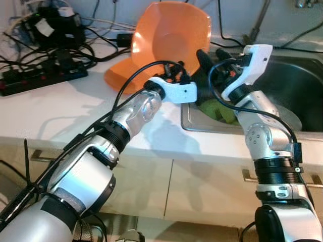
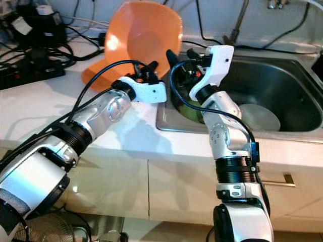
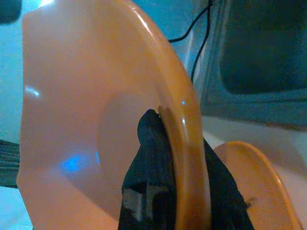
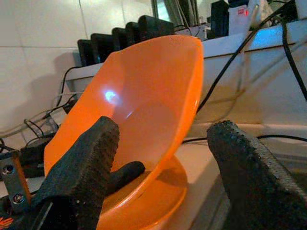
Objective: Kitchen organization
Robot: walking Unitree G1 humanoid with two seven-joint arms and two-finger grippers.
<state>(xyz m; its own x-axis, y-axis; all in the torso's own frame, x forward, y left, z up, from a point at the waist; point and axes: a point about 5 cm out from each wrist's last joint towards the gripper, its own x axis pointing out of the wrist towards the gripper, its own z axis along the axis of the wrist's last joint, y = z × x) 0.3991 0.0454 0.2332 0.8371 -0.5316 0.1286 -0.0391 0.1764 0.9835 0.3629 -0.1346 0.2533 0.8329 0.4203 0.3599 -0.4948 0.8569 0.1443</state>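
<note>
The left tool (image 3: pixel 184 191) is clamped on the tilted orange bowl's (image 1: pixel 171 35) rim at the counter's (image 1: pixel 75 116) sink edge, while the right tool (image 4: pixel 163 167), fingers apart, faces it, likely to take over.

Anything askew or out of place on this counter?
Yes. One orange bowl is held up tilted instead of nested in the second orange bowl beneath it. The left gripper is pinching its rim; the right gripper is open near it. A tangle of cables crowds the counter.
</note>
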